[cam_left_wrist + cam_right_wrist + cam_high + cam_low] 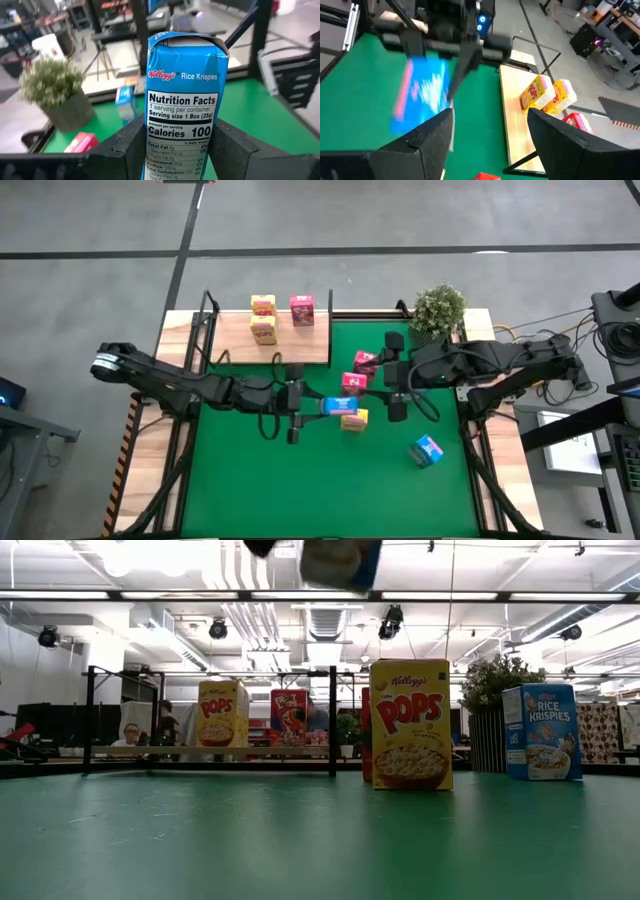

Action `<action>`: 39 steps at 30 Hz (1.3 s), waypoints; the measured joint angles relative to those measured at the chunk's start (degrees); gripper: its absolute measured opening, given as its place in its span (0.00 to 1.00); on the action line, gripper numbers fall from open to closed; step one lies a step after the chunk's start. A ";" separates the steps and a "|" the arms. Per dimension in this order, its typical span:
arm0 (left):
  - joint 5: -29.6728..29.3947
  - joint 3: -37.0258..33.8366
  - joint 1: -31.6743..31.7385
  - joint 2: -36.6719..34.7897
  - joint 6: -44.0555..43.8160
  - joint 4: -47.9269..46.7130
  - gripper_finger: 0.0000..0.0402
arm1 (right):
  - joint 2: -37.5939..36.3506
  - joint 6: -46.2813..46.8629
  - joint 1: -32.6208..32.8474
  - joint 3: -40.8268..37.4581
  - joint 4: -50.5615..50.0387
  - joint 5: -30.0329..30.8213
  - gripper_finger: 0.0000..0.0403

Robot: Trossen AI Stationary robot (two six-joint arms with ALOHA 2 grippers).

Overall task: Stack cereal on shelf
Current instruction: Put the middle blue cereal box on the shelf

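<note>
Nearest the left wrist camera, a blue Rice Krispies box (186, 107) stands upright between the left gripper (182, 150) fingers, its nutrition panel facing the lens; both fingers press its side faces, so this gripper is pinching the box. From above, the same box (337, 405) hangs over the middle of the green mat (250, 480), and its underside shows at the top edge of the low view, clear of the surface.

Left to right across the overhead view:

- Left arm reaches in from the left edge, its gripper (300, 408) at mat centre.
- Shelf (235, 340) lies at the rear left, a light-wood board with black posts. It carries two yellow Pops boxes (263, 319) close together and one pink box (302, 310) just beside them.
- Yellow Pops box (355, 420) stands on the mat just beside the held blue box; in the low view it is upright (411, 725).
- Two pink boxes (358, 372) sit on the mat just behind it.
- Right gripper (397, 376) hovers beside these, fingers spread apart and pinching nothing; its wrist view shows the gap between the fingers unoccupied.
- Second blue Rice Krispies box (428, 450) stands upright on the mat towards the right front.
- Potted plant (438, 310) stands at the rear right corner.
</note>
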 joint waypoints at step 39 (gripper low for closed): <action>-4.05 -17.46 -4.04 -16.77 2.39 20.14 0.41 | 10.19 -3.78 -0.04 -35.59 74.71 -5.18 0.77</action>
